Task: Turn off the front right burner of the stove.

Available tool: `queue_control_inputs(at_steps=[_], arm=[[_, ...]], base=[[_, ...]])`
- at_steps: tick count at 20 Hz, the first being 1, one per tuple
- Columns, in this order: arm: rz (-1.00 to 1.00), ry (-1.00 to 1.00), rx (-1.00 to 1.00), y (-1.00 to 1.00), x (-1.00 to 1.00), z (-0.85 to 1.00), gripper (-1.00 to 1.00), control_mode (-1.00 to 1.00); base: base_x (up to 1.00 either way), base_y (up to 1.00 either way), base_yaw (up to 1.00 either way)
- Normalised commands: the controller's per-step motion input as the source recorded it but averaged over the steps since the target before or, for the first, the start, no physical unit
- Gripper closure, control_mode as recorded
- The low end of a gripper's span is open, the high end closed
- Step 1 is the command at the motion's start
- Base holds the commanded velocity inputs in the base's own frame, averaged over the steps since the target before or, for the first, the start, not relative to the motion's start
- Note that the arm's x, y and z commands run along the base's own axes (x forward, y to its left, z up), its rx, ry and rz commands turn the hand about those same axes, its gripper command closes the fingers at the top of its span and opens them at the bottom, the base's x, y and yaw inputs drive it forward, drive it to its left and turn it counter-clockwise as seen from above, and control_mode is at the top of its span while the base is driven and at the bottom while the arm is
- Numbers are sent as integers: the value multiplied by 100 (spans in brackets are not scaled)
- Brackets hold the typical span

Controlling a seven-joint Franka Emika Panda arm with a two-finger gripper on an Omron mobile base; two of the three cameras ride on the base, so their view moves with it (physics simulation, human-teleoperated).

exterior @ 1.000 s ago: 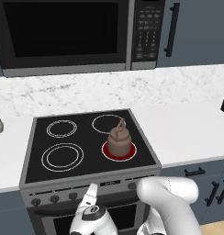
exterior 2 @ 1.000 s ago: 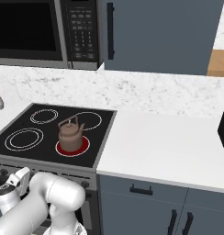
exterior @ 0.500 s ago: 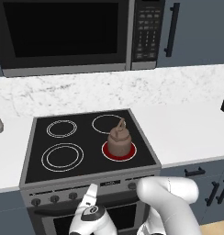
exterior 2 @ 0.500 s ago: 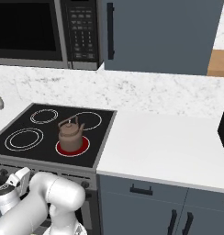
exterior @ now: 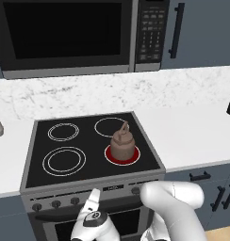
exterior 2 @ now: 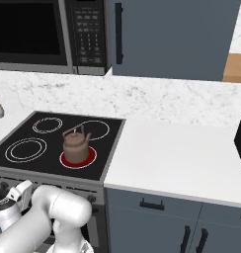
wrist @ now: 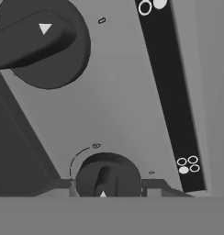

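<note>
Left base view: black glass four-ring stove (exterior: 36, 162); its front right burner (exterior: 121, 154) glows red under a brown kettle (exterior: 123, 142). My gripper (exterior: 93, 201) sits low at the grey steel knob panel (exterior: 65, 197).

Right base view: same red burner (exterior 2: 78, 157), so not off yet.

Hand view: dark round knob (wrist: 108, 176) sits between my fingertips (wrist: 153, 186); jaws apart, can't tell if touching. Plan: confirm this knob maps to front right, centre, pinch its ridge squarely, rotate without slipping.
</note>
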Motion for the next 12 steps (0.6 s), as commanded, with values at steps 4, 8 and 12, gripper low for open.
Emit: queue_control_inputs(at_steps=[4, 8, 12], arm=[[-4, 0, 3, 0, 0, 0, 100, -100], [-10, 0, 14, 0, 0, 0, 100, -100], [-18, 0, 29, -6, 0, 0, 100, -100]], base=[[0, 0, 0], [0, 0, 0], [0, 0, 0]])
